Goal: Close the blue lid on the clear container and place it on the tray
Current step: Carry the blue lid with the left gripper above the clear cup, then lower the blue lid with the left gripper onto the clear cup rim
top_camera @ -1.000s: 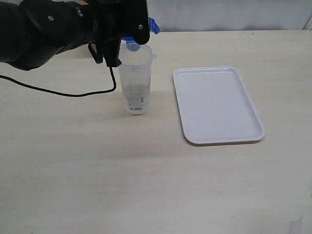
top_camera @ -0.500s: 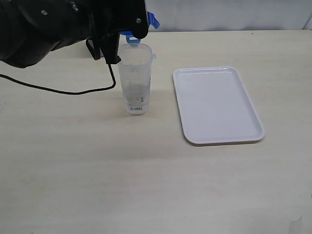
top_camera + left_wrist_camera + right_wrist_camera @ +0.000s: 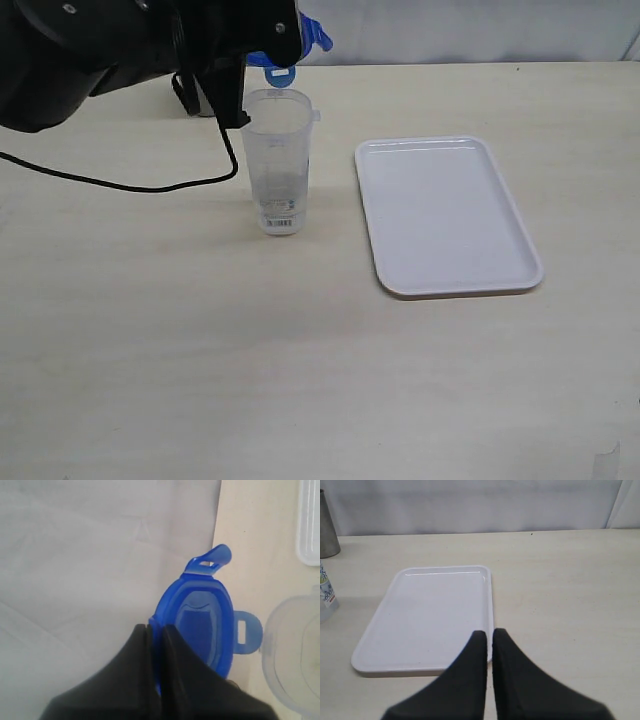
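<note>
Left gripper point(image 3: 154, 630) is clamped hard on the edge of the small round blue plastic lid point(image 3: 200, 625), with the rim pinched between both fingers. The lid is held in the air, touching nothing else. Its snap flaps stick out, and in the left wrist view one flap points at the tall clear plastic canister point(image 3: 277, 165) and ends just short of its rim. In the exterior view the lid peeks out from under the black left arm point(image 3: 100, 50), just above and behind the canister's mouth, not seated on it. The canister stands upright on the pale beige tabletop point(image 3: 300, 380), mouth open, with a white barcode label near its base. The flat white rectangular plastic tray point(image 3: 445, 215) lies on the table to the canister's right, apart from it and not touching. A thin black cable point(image 3: 120, 185) runs from the left arm across the table left of the canister, then rises right beside it. Right gripper point(image 3: 489, 635) has its jaws pressed together with nothing between them. It is held well above the table, short of the tray, tips overlapping one corner of the rim only in its own wrist view, and is out of the exterior view. A tapered grey steel cup point(image 3: 326, 525) stands toward the back of the table, beyond the canister base seen at the frame edge of the right wrist view.
</note>
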Robot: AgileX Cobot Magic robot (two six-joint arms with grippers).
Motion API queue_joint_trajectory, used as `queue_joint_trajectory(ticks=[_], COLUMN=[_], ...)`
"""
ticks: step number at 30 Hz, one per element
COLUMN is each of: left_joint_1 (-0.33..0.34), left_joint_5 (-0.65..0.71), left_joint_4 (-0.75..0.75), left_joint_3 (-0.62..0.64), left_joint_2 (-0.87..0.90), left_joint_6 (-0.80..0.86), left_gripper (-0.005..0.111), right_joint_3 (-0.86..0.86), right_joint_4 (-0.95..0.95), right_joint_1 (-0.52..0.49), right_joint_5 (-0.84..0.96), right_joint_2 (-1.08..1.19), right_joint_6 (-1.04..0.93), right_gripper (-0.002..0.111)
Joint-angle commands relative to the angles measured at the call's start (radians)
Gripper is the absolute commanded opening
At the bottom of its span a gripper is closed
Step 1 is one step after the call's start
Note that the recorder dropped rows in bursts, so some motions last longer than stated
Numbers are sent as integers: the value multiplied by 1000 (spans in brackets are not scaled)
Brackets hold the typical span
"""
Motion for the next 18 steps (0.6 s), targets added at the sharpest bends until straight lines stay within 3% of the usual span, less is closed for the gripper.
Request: queue_joint_trajectory(ticks=[1,9,12,15,18], left_joint_1=[-8,-8,-8,-8,-8], left_joint_5=[10,-3,-90,-271,-330], left_joint_4=[-35,-40,-59,-135,-151], left_joint_3=[1,1,1,1,1], left_joint_2=[-31,-31,-31,-29,-7], left_joint_6=[31,31,31,31,31], left_gripper=[0,0,0,0,0], right_joint_3=[1,1,1,1,1], right_joint_4=[2,2,2,2,2], right_joint_1=[2,2,2,2,2], right_joint_5=[-5,-5,-5,-5,-5], right_joint_2=[-1,-1,-1,-1,-1], right_joint_6=[0,0,0,0,0], right_gripper=[4,4,4,4,4])
